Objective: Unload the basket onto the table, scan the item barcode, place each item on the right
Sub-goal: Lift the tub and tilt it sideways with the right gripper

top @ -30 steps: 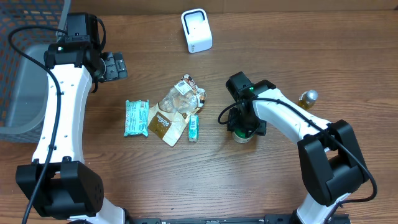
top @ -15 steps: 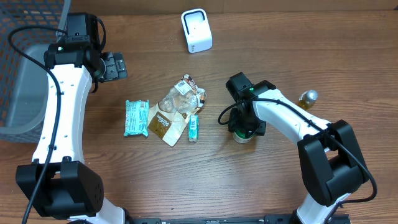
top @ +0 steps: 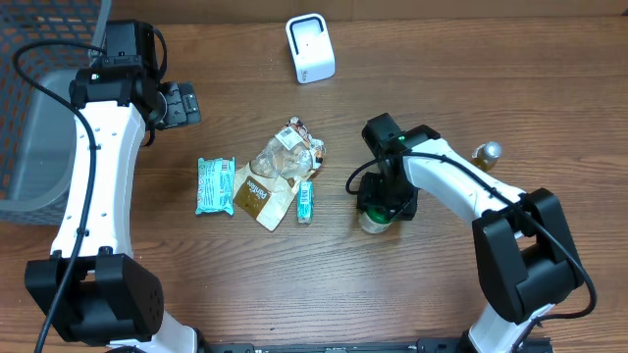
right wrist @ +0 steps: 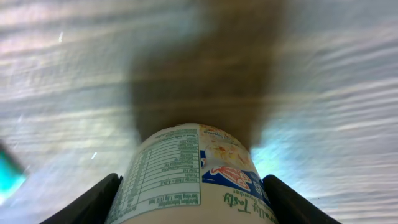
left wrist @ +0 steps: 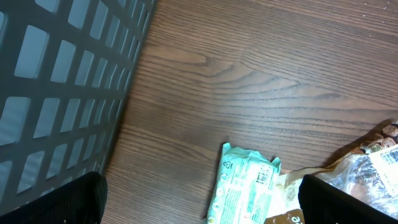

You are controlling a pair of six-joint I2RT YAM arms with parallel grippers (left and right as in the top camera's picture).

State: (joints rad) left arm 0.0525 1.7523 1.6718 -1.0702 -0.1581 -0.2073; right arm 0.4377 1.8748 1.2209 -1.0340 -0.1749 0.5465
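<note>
Tightening on the small white round labelled tub (top: 371, 221), the right gripper (top: 388, 201) is now tipping it on the brown wooden table (top: 442, 59), getting ready for scanning; the left gripper (top: 182, 103) is staying wide open.

Cup (right wrist: 193, 180) cut off at bottom edge; its label print seems blurred

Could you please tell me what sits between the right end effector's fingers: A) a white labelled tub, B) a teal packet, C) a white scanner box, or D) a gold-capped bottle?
A: the right wrist view shows the white cylindrical tub with a nutrition label flanked by the fingers of the right end effector.
</note>
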